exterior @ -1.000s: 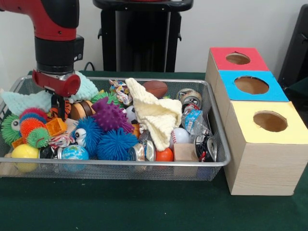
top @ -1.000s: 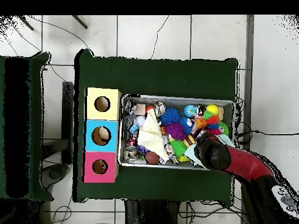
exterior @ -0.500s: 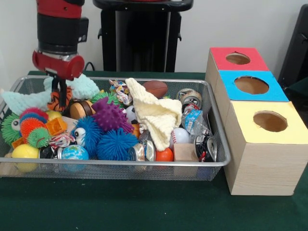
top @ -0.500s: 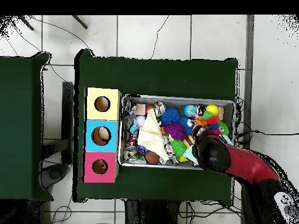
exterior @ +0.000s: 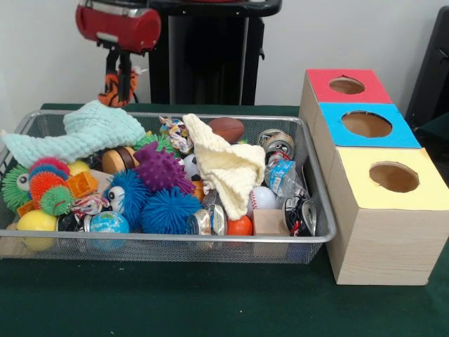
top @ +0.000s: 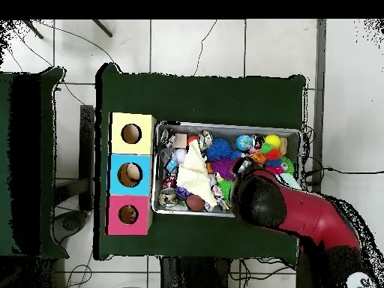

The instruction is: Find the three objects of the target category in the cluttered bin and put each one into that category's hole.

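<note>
My gripper hangs high above the bin's far left part in the front view, shut on a small orange black-striped plush tiger that dangles clear of the clutter. The bin is a shallow silver wire-mesh basket full of toys. No other plush animal shows in it. In the overhead view the red arm covers the bin's near right part and hides the gripper and the tiger.
Three wooden boxes stand beside the bin with holes in red, blue and yellow tops. A teal knitted cloth, a cream knitted cloth, purple and blue spiky balls and a football fill the bin.
The gripper has risen out of the bin with the tiger and shifted right in the front view. The teal cloth lies humped up where the gripper was.
</note>
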